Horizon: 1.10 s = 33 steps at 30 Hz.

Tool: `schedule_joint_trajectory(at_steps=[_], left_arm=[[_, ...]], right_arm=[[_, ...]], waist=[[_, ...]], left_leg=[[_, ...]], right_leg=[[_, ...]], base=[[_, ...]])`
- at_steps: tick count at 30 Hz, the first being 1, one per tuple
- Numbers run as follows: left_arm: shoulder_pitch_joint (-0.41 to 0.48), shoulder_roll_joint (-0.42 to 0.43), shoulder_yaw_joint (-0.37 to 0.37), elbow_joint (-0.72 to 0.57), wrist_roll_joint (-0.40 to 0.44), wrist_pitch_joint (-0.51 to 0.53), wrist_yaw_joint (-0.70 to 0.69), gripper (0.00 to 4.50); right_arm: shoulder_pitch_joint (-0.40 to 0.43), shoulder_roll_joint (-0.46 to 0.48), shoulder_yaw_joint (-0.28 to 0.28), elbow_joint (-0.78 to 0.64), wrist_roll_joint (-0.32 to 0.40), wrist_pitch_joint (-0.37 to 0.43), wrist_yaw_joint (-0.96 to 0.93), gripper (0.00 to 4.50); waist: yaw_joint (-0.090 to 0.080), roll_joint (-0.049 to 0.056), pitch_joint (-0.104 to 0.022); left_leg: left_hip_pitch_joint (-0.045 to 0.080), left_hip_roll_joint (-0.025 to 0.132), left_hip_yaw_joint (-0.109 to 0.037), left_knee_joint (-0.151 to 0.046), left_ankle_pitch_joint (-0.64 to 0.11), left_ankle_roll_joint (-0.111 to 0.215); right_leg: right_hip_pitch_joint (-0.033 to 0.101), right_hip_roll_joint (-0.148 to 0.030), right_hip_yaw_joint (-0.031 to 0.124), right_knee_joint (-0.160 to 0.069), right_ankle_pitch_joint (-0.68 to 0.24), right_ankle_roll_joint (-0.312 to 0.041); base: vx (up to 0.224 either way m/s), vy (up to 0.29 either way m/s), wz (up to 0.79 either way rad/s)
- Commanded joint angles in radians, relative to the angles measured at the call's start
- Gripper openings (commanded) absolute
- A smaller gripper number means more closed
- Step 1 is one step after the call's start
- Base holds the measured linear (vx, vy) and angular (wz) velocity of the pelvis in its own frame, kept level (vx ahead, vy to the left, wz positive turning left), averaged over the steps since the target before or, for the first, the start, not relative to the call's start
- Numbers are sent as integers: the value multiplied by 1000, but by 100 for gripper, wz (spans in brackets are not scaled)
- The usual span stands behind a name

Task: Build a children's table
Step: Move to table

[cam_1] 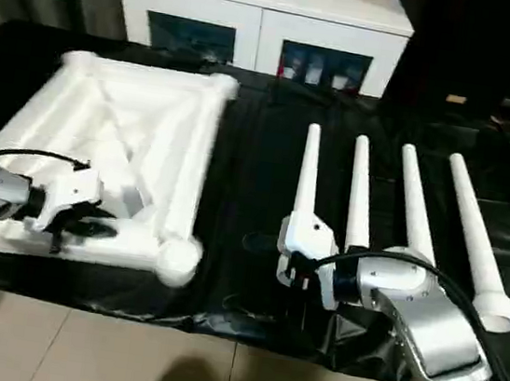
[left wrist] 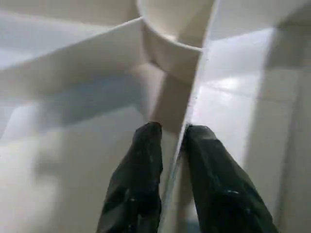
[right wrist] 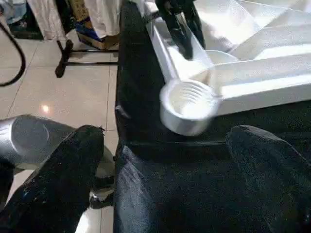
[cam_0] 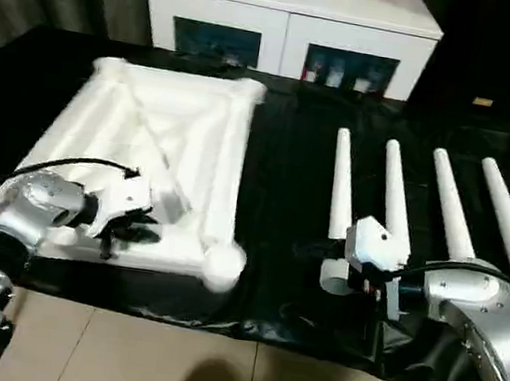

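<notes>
My right hand [cam_1: 293,269] hangs wide open by the nearest leg [cam_1: 307,183]; left hand [left wrist: 167,141] pinches a tabletop [cam_0: 163,141] rib. All four legs lie beside the tabletop, none fitted.

The tabletop [cam_0: 161,155] is seen in plain white, ribs and corner sockets alike, and the four tapered legs [cam_0: 394,204] are white too. A glossy black sheet [cam_0: 281,203] is spread under them. The cabinet [cam_0: 292,12] is white with dark glass doors. Both forearms are silver, with black fingers [left wrist: 141,179]. Beige tiles [cam_0: 166,362] are laid on the floor.
</notes>
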<state>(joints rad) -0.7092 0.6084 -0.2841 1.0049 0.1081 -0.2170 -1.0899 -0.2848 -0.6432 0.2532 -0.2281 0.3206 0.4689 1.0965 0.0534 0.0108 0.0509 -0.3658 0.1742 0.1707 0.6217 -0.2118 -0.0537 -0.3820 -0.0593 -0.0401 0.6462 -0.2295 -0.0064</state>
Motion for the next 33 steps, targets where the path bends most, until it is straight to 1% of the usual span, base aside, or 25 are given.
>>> schedule_joint_trajectory(at_steps=[1,2,3,4,6,9,10,11,13,15,16,18,21,22,23,24,25,26,27,28,29,30,31,32,33], left_arm=[[-25,-7,34,26,3,-1,86,68],[-28,-13,36,32,6,-2,108,61],[-34,-25,36,40,12,0,141,61],[-38,-34,38,46,14,0,159,45],[-51,-67,44,63,16,-4,213,37],[-66,-84,40,84,36,-41,273,28],[-73,-84,29,97,58,-60,300,17],[-81,-81,16,110,85,-82,340,17],[-91,-78,9,123,104,-113,385,6],[-98,-78,10,131,113,-138,423,6],[-98,-78,10,131,113,-138,423,6],[-114,-75,0,146,145,-173,509,6],[-121,-73,-4,151,159,-183,532,6],[-125,-74,3,154,158,-193,541,6],[-136,-77,29,159,144,-214,563,6],[-136,-77,29,159,144,-214,563,6],[-141,-82,62,158,113,-220,566,32],[-142,-85,79,157,95,-219,559,46],[-140,-91,107,148,61,-206,543,55],[-133,-98,140,126,16,-180,514,55],[-124,-105,171,100,-28,-149,485,55],[-120,-106,179,88,-41,-137,475,76],[-109,-109,194,63,-65,-109,454,76],[-73,-119,226,-17,-123,-32,426,92],[-73,-119,226,-17,-123,-32,426,98]], right_arm=[[-7,1,-1,-13,-2,4,-10,450],[-7,3,-1,-12,-4,3,-13,450],[-8,5,0,-7,-11,2,-20,450],[-10,7,0,-4,-15,1,-26,450],[-13,14,1,8,-31,-2,-46,450],[-13,17,3,12,-46,-8,-62,450],[-15,20,6,18,-62,-17,-77,450],[-19,24,7,30,-81,-26,-98,450],[-26,33,4,48,-98,-33,-126,450],[-32,41,-2,63,-111,-41,-150,450],[-32,41,-2,63,-111,-41,-150,450],[-47,74,-25,91,-132,-35,-225,450],[-55,91,-35,107,-152,-38,-273,450],[-62,107,-44,118,-171,-28,-318,450],[-80,158,-81,130,-157,56,-392,450],[-80,158,-81,130,-157,56,-392,450],[-95,188,-100,134,-158,121,-449,450],[-103,197,-104,136,-166,145,-477,450],[-116,215,-118,151,-162,173,-504,450],[-137,238,-141,177,-152,211,-537,450],[-163,266,-170,214,-141,248,-580,450],[-173,274,-180,228,-141,260,-597,450],[-190,285,-196,253,-144,282,-626,450],[-229,299,-212,308,-162,318,-673,450],[-229,299,-212,308,-162,318,-673,450]], waist=[[7,11,-63],[7,10,-63],[7,9,-63],[6,10,-63],[5,9,-64],[11,9,-63],[10,10,-62],[9,8,-62],[8,11,-63],[5,8,-61],[6,9,-62],[4,12,-62],[4,10,-62],[5,12,-63],[2,12,-64],[0,13,-65],[2,11,-68],[2,14,-67],[3,15,-68],[2,19,-68],[3,18,-68],[2,19,-67],[2,18,-65],[1,12,-65],[2,16,-63]], left_leg=[[13,61,-24,-81,-157,8],[11,61,-25,-81,-144,12],[11,61,-25,-81,-140,14],[11,61,-25,-81,-140,15],[13,59,-24,-79,-137,19],[13,62,-24,-80,-143,20],[11,62,-25,-80,-144,17],[13,60,-25,-80,-150,14],[13,59,-26,-79,-152,10],[12,59,-25,-80,-157,4],[12,59,-26,-80,-154,4],[14,59,-26,-80,-152,2],[13,59,-26,-80,-142,-2],[14,59,-25,-79,-132,-4],[13,55,-25,-79,-118,-4],[13,55,-25,-79,-118,-6],[16,57,-26,-78,-107,-8],[12,56,-26,-79,-87,-8],[13,55,-26,-77,-83,-12],[15,53,-25,-77,-84,-18],[18,54,-24,-78,-93,-28],[18,53,-23,-78,-94,-35],[19,53,-21,-80,-108,-46],[18,53,-19,-80,-104,-51],[17,52,-18,-81,-102,-56]], right_leg=[[49,-94,53,-70,63,-298],[51,-93,53,-69,74,-298],[50,-92,52,-69,78,-297],[49,-90,52,-68,84,-297],[49,-90,52,-69,87,-298],[49,-91,53,-71,73,-297],[49,-89,52,-72,72,-290],[48,-89,53,-73,66,-285],[50,-89,53,-73,55,-277],[50,-89,54,-75,44,-276],[49,-89,54,-74,45,-276],[47,-88,53,-74,50,-277],[47,-87,54,-73,57,-268],[46,-87,54,-72,68,-268],[46,-85,53,-69,83,-271],[46,-85,52,-68,88,-274],[47,-85,52,-66,113,-275],[48,-85,52,-62,140,-279],[48,-84,51,-61,152,-282],[45,-83,50,-61,161,-289],[45,-86,50,-61,153,-298],[44,-86,51,-59,150,-302],[43,-83,51,-62,128,-298],[45,-85,52,-59,127,-301],[43,-84,51,-60,120,-298]], base=[[0,0,0],[0,0,0],[0,0,0],[0,0,0],[0,0,0],[0,0,0],[0,0,0],[0,0,0],[0,0,0],[0,0,0],[0,0,0],[0,0,0],[0,0,0],[0,0,0],[0,0,0],[0,0,0],[0,0,0],[0,0,0],[0,0,0],[0,0,0],[0,0,0],[0,0,0],[0,0,0],[0,0,0],[0,0,0]])
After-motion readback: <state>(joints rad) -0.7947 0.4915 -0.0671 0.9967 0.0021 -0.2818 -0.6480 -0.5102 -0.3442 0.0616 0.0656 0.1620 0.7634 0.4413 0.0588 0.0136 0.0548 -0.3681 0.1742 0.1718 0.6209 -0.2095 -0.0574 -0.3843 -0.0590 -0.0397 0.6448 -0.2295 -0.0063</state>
